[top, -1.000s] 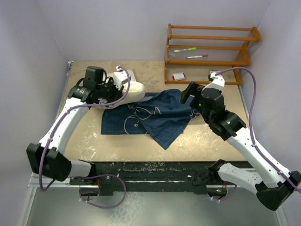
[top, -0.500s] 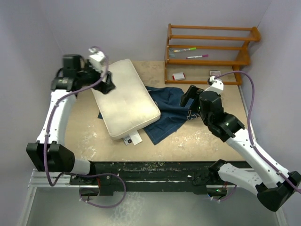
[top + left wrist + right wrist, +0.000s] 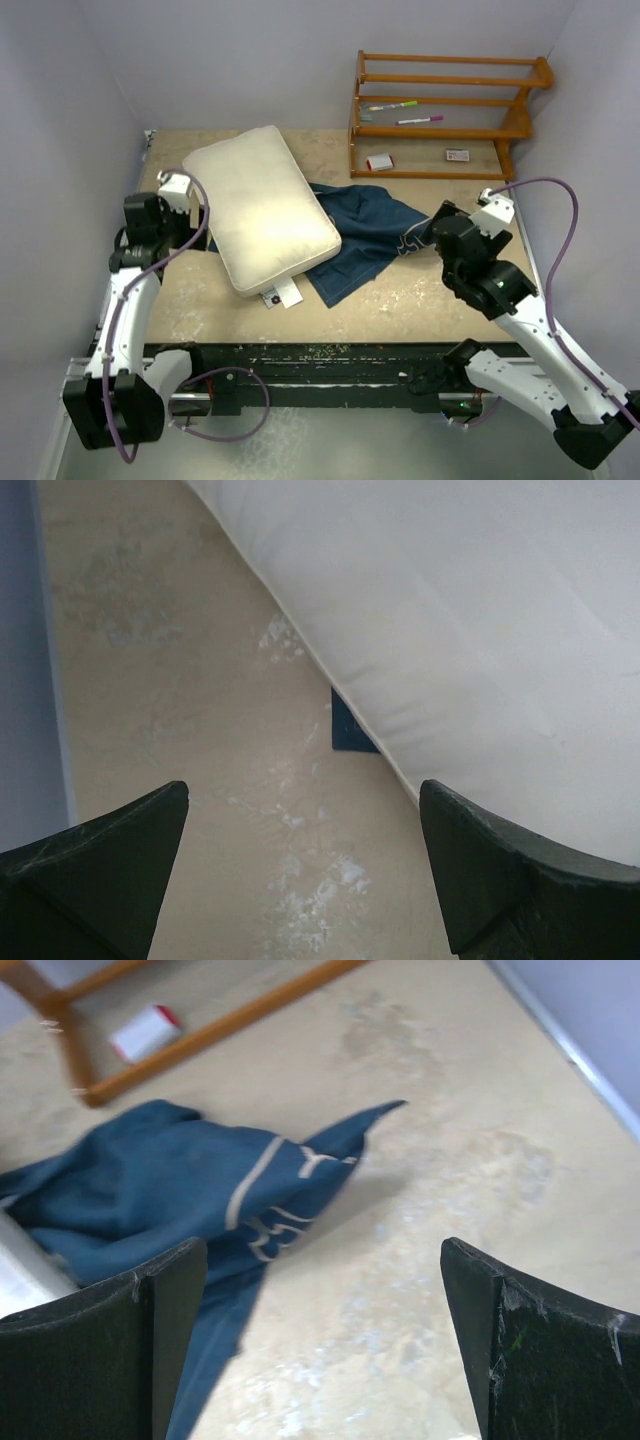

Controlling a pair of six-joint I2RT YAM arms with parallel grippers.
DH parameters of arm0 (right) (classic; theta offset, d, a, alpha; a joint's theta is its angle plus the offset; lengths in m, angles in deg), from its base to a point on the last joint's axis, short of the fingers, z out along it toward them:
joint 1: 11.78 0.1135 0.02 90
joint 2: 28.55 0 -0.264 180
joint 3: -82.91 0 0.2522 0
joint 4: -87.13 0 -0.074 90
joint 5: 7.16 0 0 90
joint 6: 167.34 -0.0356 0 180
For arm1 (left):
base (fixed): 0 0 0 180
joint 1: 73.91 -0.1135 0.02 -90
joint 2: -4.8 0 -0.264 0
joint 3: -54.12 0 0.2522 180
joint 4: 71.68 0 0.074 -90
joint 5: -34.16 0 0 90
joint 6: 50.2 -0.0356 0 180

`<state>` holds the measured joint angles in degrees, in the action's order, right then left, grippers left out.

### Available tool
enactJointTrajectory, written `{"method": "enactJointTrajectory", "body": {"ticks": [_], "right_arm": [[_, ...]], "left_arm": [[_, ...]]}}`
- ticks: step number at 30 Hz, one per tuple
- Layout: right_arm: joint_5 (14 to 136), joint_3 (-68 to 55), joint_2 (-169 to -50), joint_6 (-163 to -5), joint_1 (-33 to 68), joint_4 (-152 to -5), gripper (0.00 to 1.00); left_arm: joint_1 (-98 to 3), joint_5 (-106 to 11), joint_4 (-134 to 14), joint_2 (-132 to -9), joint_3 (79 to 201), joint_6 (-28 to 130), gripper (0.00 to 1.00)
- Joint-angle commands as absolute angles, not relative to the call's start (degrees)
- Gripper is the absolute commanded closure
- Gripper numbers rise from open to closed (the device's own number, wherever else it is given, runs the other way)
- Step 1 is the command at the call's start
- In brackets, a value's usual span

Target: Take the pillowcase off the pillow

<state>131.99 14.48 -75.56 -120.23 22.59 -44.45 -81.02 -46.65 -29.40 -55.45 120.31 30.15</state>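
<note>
The pillow (image 3: 262, 208) is wholly out of the pillowcase (image 3: 365, 236) and now lies bare on the table (image 3: 420, 295), while since a second ago the left arm has drawn back toward the near left edge and the right arm has pulled back to the right.

Plump, cream and rectangular, the pillow runs diagonally from the far left toward the near middle, its surface soft and faintly mottled, with a small white tag (image 3: 288, 294) at its near short edge. It rests on top of the left part of the pillowcase, a limp, wrinkled dark blue cloth with thin pale line drawings, spread to the right and ending in a pointed corner (image 3: 385, 1110).

In the left wrist view only a small dark triangle (image 3: 350, 725) of that cloth peeks from under the pillow's seam. How much of it lies beneath is hidden.

Left gripper (image 3: 300, 880) hangs wide apart over bare, scuffed tabletop just beside the pillow, holding nothing. Right gripper (image 3: 325, 1345) is likewise spread wide and empty, near the cloth's corner.

At the far right stands a wooden rack (image 3: 445, 110) with markers (image 3: 405, 112); the small items on its base are too small to identify.
</note>
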Motion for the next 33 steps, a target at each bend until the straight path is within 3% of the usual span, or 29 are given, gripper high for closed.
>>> {"method": "enactJointTrajectory", "body": {"ticks": [1, 7, 10, 14, 20, 24, 27, 33], "right_arm": [[142.6, 17.3, -77.8, -126.2, 22.5, -36.7, 0.00], [148.6, 23.1, -73.5, -131.3, 22.5, -41.5, 0.00], [149.8, 27.5, -69.2, -112.6, 22.5, -57.7, 0.00], [155.0, 32.4, -64.3, -113.6, 22.6, -57.7, 0.00], [157.0, 50.7, -49.6, -114.3, 22.5, -72.5, 0.00], [145.2, 57.9, -39.9, -84.7, 22.6, -91.1, 0.00], [140.9, 60.6, -34.3, -82.0, 22.5, -90.6, 0.00], [143.2, 62.2, -41.0, -85.7, 22.5, -91.9, 0.00]], "left_arm": [[-81.0, -48.0, -44.8, -46.0, 106.9, 35.7, 0.01], [-81.0, -45.2, -62.2, -35.2, 87.6, 37.3, 0.01], [-81.0, -43.4, -65.8, -33.0, 82.9, 38.0, 0.01], [-81.0, -44.1, -72.5, -32.0, 76.5, 38.6, 0.01], [-80.9, -42.7, -72.9, -30.5, 75.5, 37.8, 0.01], [-80.9, -42.4, -72.8, -29.2, 74.8, 37.6, 0.01], [-80.9, -41.2, -72.8, -26.8, 73.3, 37.1, 0.01], [-80.9, -44.2, -72.1, -22.4, 71.2, 38.4, 0.01]]}}
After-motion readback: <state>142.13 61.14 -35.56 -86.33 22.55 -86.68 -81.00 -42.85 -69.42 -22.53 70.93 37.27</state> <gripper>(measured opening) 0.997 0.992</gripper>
